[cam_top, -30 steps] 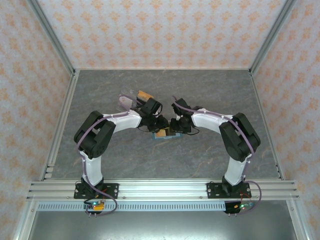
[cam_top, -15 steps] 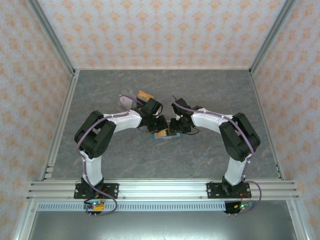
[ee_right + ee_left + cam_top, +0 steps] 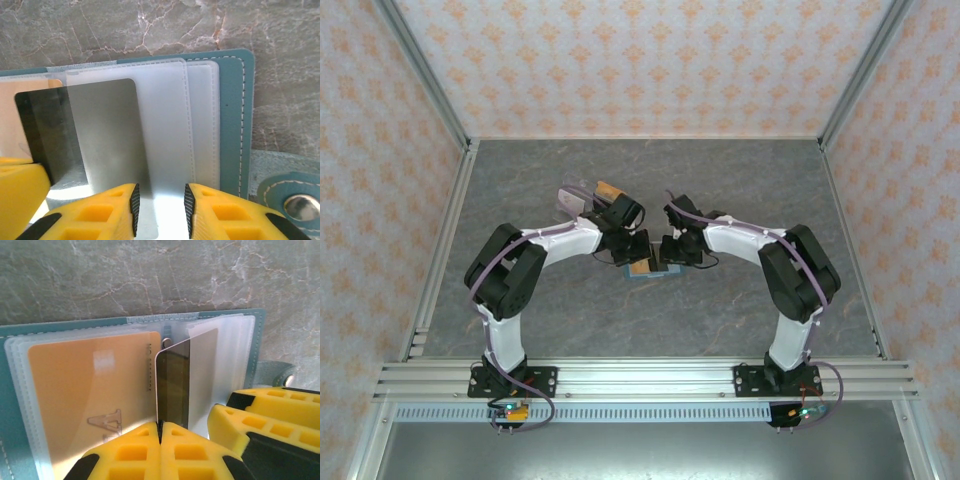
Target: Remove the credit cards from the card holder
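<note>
The wallet point(image 3: 650, 269) lies open on the table point(image 3: 740, 300) about mid-table, between the two grippers, which meet over it. In the left wrist view the left gripper point(image 3: 160, 426) has its fingers point(image 3: 135, 445) pressed together on the near edge of a grey card point(image 3: 187, 380) — a thin card, dark on its left part and pale on the right, standing partly out of the clear sleeves point(image 3: 232, 355) near the wallet's fold. Just left of it an orange card point(image 3: 85, 390) sits flat inside a sleeve, and the wallet's teal border point(image 3: 258, 340) frames the pages. The right gripper's yellow fingers point(image 3: 265, 412) show at the lower right, just beside the left ones. From the right wrist, the right gripper point(image 3: 161, 202) has its fingers point(image 3: 212, 207) slightly spread, a frosted sleeve page point(image 3: 165, 125) running into the gap between them; whether they press on it I cannot tell. The grey card point(image 3: 80, 130) shows through to the left, and a snap tab point(image 3: 295, 202) lies at the lower right. Behind the left arm sits a pale tray point(image 3: 572, 200) with something orange beside it — too small to make out.
</note>
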